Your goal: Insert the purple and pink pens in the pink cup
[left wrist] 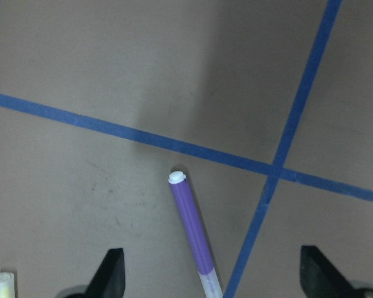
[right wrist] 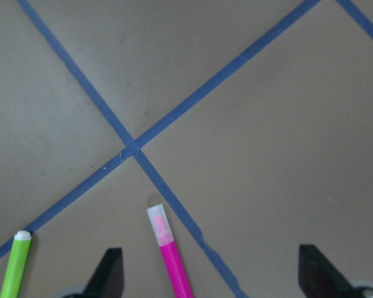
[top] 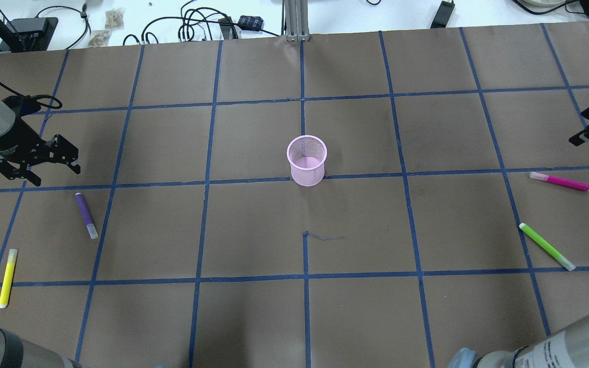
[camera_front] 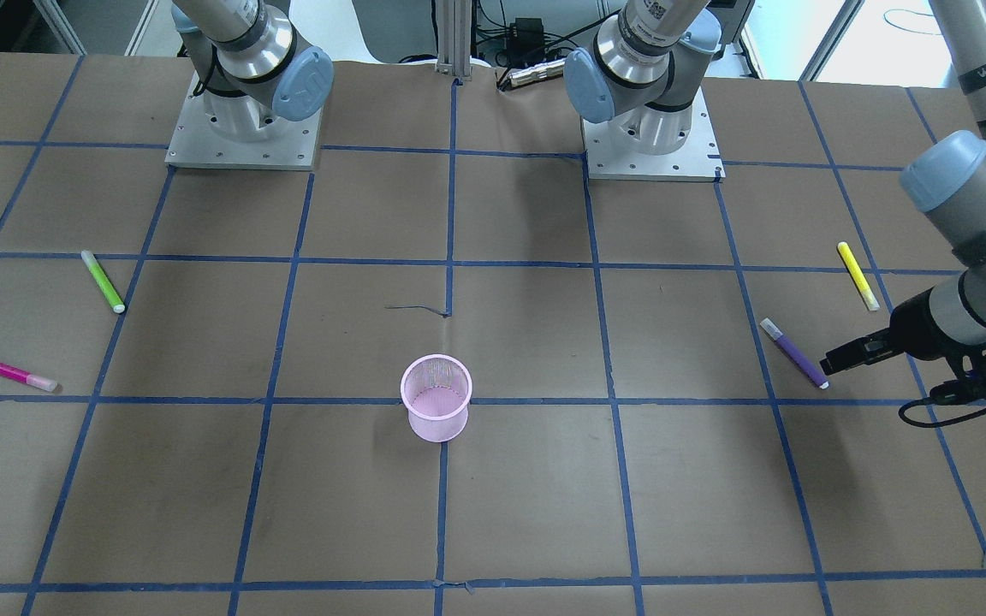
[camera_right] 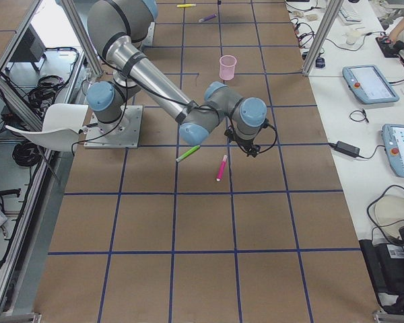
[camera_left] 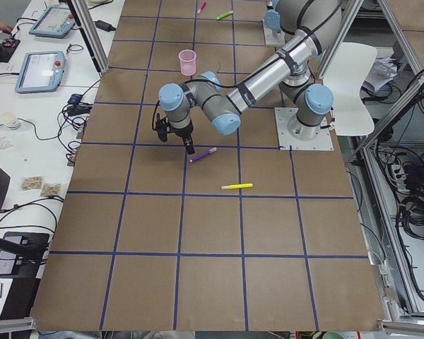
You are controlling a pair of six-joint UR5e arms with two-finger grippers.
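Observation:
The pink mesh cup [camera_front: 436, 398] stands upright and empty at mid-table, also in the overhead view [top: 307, 159]. The purple pen [top: 86, 215] lies flat on the table's left side. My left gripper [top: 55, 174] hovers open and empty just beyond it. In the left wrist view the purple pen [left wrist: 194, 236] lies between the open fingers of that gripper [left wrist: 214, 276]. The pink pen [top: 560, 181] lies flat at the right. My right gripper [top: 581, 125] is open and empty above it. In the right wrist view the pink pen [right wrist: 171, 257] lies between its fingers.
A green pen [top: 546, 246] lies near the pink pen, closer to the robot. A yellow pen [top: 7, 277] lies near the purple pen, by the left edge. The arm bases [camera_front: 245, 128] stand at the robot's side of the table. Blue tape lines grid the brown surface.

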